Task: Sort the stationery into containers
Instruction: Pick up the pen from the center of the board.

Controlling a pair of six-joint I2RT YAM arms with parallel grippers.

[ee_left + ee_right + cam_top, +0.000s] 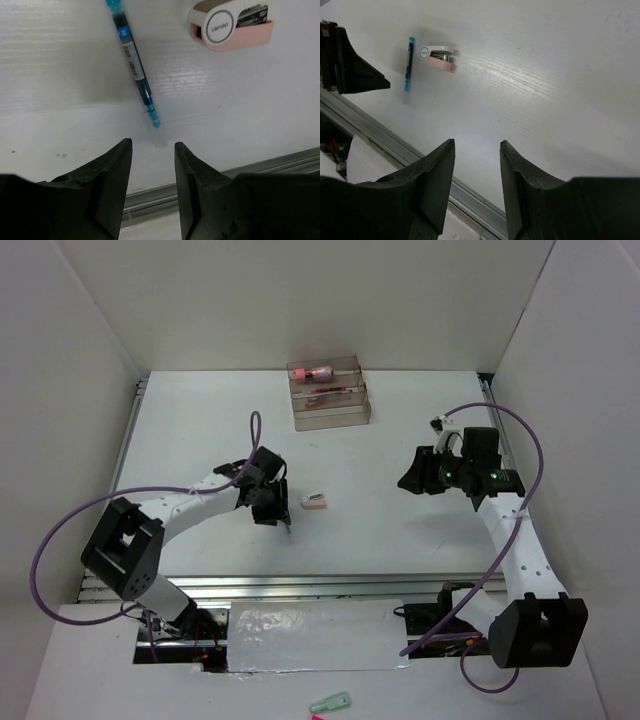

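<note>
left end effector (pixel 153 145) parted, blue pen (pixel 134 65) just ahead, stapler (pixel 230 25) nearby

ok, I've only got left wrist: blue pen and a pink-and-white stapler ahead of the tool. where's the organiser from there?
Observer: Top view puts the organiser at the far middle of the table, well beyond the blue pen and the loose stapler.
Operator: anything in it?
Observer: What look like red pens lie in the middle compartment and a stowed eraser in the rear one. The front one looks empty.
Operator: right arm in the way?
Observer: No. The right tool is open, holds nothing, and sits over the right side of the table, apart from both items.
</note>
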